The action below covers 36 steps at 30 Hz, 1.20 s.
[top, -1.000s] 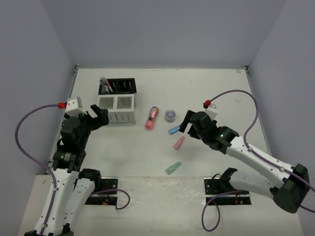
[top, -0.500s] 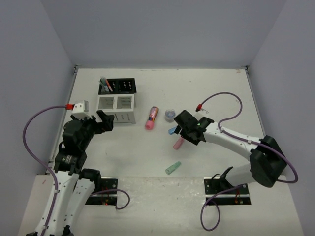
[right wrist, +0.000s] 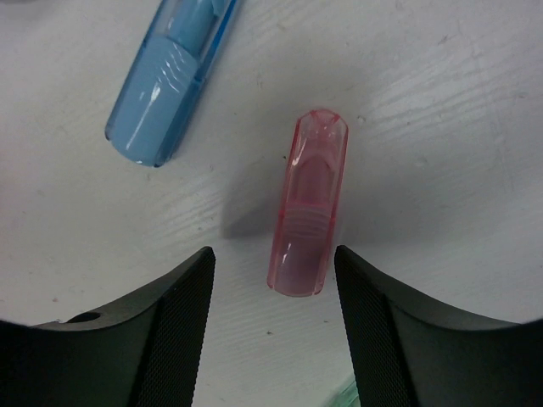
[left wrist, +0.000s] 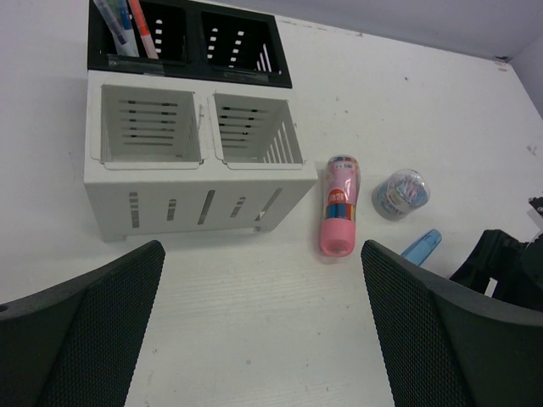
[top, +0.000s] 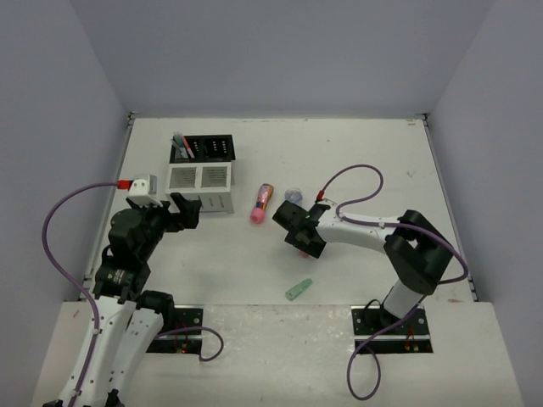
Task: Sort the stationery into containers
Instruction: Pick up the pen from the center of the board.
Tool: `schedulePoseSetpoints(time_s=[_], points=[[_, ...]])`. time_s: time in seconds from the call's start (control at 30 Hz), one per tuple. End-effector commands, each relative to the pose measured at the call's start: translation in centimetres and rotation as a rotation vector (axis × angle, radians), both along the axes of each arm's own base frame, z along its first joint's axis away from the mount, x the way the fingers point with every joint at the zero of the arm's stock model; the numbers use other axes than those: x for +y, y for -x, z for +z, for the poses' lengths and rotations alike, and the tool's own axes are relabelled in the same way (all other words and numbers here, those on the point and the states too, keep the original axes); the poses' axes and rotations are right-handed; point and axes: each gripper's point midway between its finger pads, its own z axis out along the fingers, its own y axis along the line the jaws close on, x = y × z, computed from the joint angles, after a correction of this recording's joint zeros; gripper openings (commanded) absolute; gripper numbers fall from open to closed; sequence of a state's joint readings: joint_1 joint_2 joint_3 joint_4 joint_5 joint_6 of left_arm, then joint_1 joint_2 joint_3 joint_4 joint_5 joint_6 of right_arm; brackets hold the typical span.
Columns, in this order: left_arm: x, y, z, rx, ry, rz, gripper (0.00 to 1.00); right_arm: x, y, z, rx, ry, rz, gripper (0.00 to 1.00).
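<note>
Green translucent capsule (top: 299, 290) lies nearest me, loose on the white surface (top: 365, 153). Right hand (right wrist: 273, 254) sits low over the pink translucent capsule (right wrist: 310, 203), fingers apart on either side, not touching. Blue capsule (right wrist: 170, 85) just beyond.

Step, as I judge it: picking the pink one. Next: pinch, lift, carry left.

Left hand (left wrist: 261, 250) spread wide, holding nothing.

White slatted two-compartment box (left wrist: 195, 199): both bins bare. Black slotted rack (left wrist: 280, 80) behind: pens (left wrist: 127, 25) in left cell.

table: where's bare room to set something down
Free: the far right corner of the table, beyond the right gripper; also the near strip between left gripper and green capsule. Crowded: centre, around pink tube, roll, blue capsule, pink capsule.
</note>
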<state>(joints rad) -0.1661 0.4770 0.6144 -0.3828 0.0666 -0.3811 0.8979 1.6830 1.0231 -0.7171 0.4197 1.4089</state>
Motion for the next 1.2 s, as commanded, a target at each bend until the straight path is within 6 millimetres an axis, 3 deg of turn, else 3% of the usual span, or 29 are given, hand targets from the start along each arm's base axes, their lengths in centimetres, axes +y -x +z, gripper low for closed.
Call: schedulePoseSetpoints(time_s=[0.0,0.13,0.23,0.27,0.47,0.53,0.77,0.8,0.83,0.9,1.0,1.13,1.17], points=[[-0.5,-0.1,0.5,-0.032,-0.014,-0.034,1.00,-0.1,1.4,-1.7,0.031,0.010,-0.065,0.59],[-0.4,-0.1,0.3,-0.026,-0.015,-0.032,1.00,-0.3,1.9,-2.7,0.047,0.005,-0.093,0.42],[-0.5,-0.2,0.1,-0.019,-0.015,-0.034,1.00,-0.6,2.2,-2.7,0.032,-0.018,-0.094,0.08],[-0.5,-0.2,0.1,-0.016,-0.015,-0.035,1.00,-0.6,2.2,-2.6,0.026,-0.024,-0.093,0.00],[-0.9,-0.3,0.0,-0.009,-0.005,-0.052,1.00,-1.2,1.8,-0.8,-0.034,0.010,-0.064,0.00],[-2.0,0.0,0.4,-0.014,0.033,-0.106,1.00,-0.8,1.6,1.0,-0.099,0.025,-0.028,0.00],[-9.5,2.7,3.1,-0.042,0.429,-0.488,1.00,2.9,0.7,10.2,-0.470,-0.063,0.332,0.00],[-10.2,3.1,4.9,-0.118,0.484,-0.547,1.00,3.5,0.7,11.3,-0.519,-0.087,0.394,0.00],[-10.8,3.6,4.8,-0.096,0.554,-0.575,1.00,3.9,1.3,11.5,-0.537,-0.100,0.451,0.00],[-11.5,3.6,5.2,-0.102,0.604,-0.594,1.00,5.5,1.7,14.7,-0.647,-0.208,0.526,0.00],[-13.7,3.0,5.6,-0.071,0.602,-0.627,1.00,6.9,3.2,16.7,-0.723,-0.279,0.677,0.00],[-17.7,4.0,6.2,-0.037,0.643,-0.720,1.00,7.9,4.7,19.8,-0.817,-0.325,0.808,0.00],[-17.8,3.4,6.3,-0.039,0.645,-0.701,1.00,7.9,4.7,19.8,-0.819,-0.317,0.819,0.00]])
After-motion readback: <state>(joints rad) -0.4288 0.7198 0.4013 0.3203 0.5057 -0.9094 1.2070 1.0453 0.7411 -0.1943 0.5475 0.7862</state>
